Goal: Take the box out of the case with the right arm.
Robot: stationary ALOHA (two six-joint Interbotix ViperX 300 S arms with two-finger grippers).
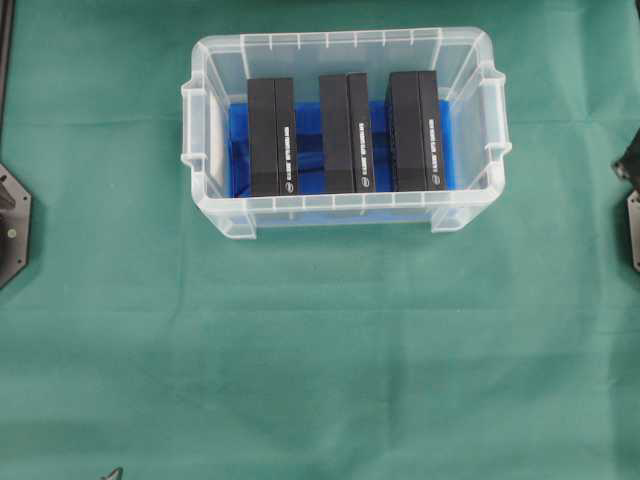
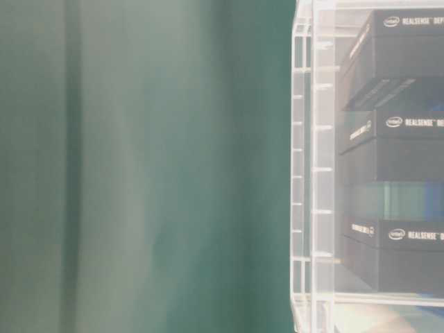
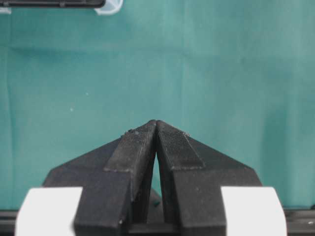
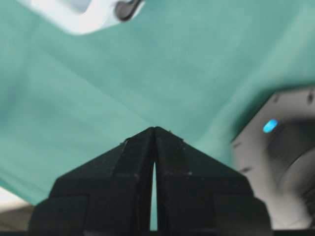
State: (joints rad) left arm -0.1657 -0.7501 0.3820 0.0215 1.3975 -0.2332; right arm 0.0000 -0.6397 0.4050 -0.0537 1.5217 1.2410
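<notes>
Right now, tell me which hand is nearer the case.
Right, probably. The right hand, shut, has a white fitting with a black end looming large ahead-left; the left hand, also shut, shows a black bar on a pale round fitting at the top left.

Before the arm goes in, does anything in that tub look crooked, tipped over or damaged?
Nothing stands out. Three black boxes stand upright, parallel and apart in the case on its blue sheet. The right gripper is shut over bare cloth.
</notes>
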